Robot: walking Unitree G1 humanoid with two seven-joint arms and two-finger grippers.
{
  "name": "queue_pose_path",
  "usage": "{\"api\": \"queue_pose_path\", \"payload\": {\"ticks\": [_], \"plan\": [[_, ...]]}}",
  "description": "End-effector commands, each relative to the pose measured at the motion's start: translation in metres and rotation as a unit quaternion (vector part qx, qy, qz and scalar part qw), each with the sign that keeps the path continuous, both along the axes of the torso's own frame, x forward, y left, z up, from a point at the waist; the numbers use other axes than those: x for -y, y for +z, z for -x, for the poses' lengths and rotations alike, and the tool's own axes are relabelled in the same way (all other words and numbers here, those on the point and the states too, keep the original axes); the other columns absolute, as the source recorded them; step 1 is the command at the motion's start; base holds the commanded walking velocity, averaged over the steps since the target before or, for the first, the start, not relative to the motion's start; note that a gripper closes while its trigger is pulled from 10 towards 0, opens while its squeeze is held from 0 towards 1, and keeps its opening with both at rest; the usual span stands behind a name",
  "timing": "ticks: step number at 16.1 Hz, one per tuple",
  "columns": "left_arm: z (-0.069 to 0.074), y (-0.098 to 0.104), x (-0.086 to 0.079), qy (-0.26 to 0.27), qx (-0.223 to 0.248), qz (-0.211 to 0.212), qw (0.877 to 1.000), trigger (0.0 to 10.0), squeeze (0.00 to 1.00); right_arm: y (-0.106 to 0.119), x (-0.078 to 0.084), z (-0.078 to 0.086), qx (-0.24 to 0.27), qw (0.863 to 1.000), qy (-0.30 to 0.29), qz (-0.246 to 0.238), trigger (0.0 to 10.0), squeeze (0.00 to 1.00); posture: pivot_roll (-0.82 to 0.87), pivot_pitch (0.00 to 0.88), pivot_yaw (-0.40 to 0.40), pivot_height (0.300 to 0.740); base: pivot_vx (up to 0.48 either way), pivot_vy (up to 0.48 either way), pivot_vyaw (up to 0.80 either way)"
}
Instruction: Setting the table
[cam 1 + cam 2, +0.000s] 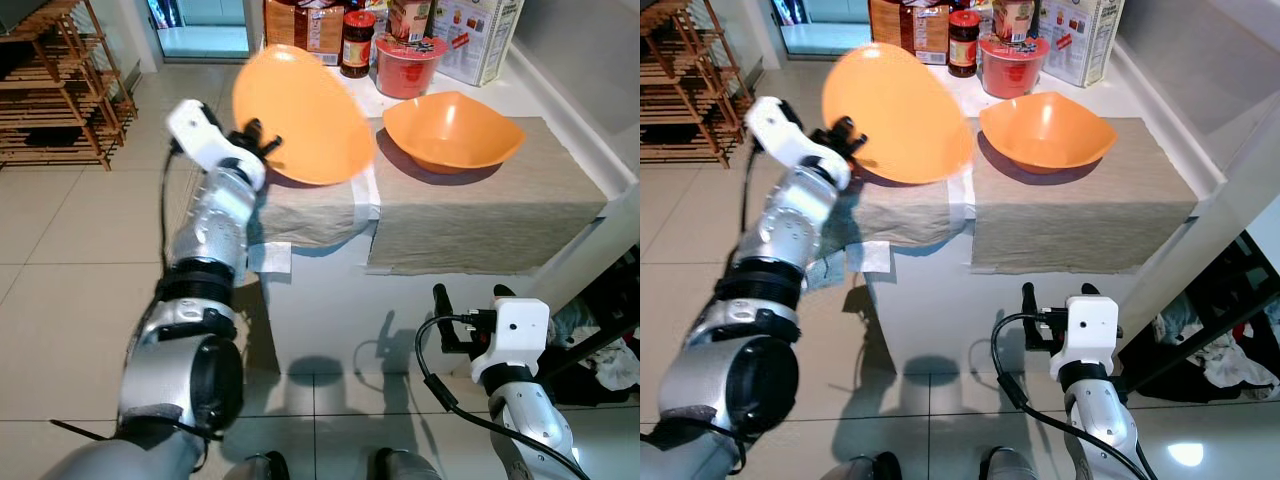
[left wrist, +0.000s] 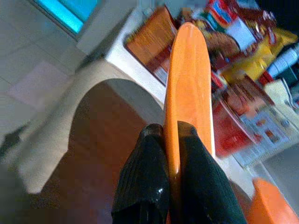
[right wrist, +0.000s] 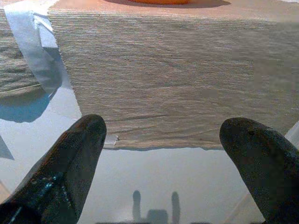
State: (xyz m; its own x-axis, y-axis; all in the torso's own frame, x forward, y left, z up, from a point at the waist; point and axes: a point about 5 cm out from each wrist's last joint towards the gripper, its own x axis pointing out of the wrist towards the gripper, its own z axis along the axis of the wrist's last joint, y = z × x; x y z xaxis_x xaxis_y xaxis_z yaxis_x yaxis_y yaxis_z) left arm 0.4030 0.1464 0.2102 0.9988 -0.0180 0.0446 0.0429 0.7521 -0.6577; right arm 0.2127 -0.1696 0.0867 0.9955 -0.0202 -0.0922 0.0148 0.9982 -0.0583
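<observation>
left claw (image 1: 845,140) holds a tilted orange plate (image 1: 895,115) above a placemat (image 1: 905,215), beside an orange bowl (image 1: 1045,130).

White tabletop (image 1: 320,300): two beige mats (image 1: 480,215) side by side, bowl (image 1: 452,130) on right mat. Far edge: red cup (image 1: 408,65), jar (image 1: 356,44), boxes (image 1: 478,35).

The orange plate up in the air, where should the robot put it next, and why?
Probably lower it flat onto the left placemat. The left hand pinches the tilted orange plate by its rim above that mat, which is bare, while the bowl already sits on the right placemat.
</observation>
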Motion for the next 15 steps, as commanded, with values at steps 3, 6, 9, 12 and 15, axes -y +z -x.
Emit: {"api": "queue_pose_path", "payload": {"ticks": [3, 6, 9, 12, 15], "plan": [[-0.002, 0.036, -0.014, 0.027, 0.058, 0.009, 0.998, 0.0, 0.00, -0.001, 0.001, -0.001, -0.004, 1.000, 0.000, -0.001, 10.0, 0.00, -0.19, 0.058, 0.036, 0.727, 0.000, 0.000, 0.00], [0.000, 0.046, -0.031, 0.036, 0.092, -0.097, 0.990, 0.0, 0.00, -0.002, 0.001, 0.000, -0.005, 1.000, -0.003, -0.002, 10.0, 0.00, -0.19, 0.057, 0.037, 0.727, 0.000, 0.000, 0.00], [0.003, 0.044, -0.041, 0.013, 0.100, -0.140, 0.985, 0.0, 0.00, -0.002, 0.002, 0.000, -0.005, 1.000, -0.002, 0.000, 10.0, 0.00, -0.18, 0.045, 0.036, 0.727, 0.000, 0.000, 0.00], [0.007, 0.029, -0.052, 0.012, 0.089, -0.196, 0.976, 0.0, 0.00, -0.002, 0.002, -0.003, -0.003, 1.000, 0.001, 0.001, 10.0, 0.00, -0.17, 0.032, 0.036, 0.727, 0.000, 0.000, 0.00], [0.013, 0.010, -0.072, 0.007, 0.059, -0.271, 0.961, 0.0, 0.00, -0.001, 0.002, -0.006, 0.002, 1.000, 0.001, 0.001, 10.0, 0.00, -0.16, 0.018, 0.036, 0.727, 0.000, 0.000, 0.00]]}}
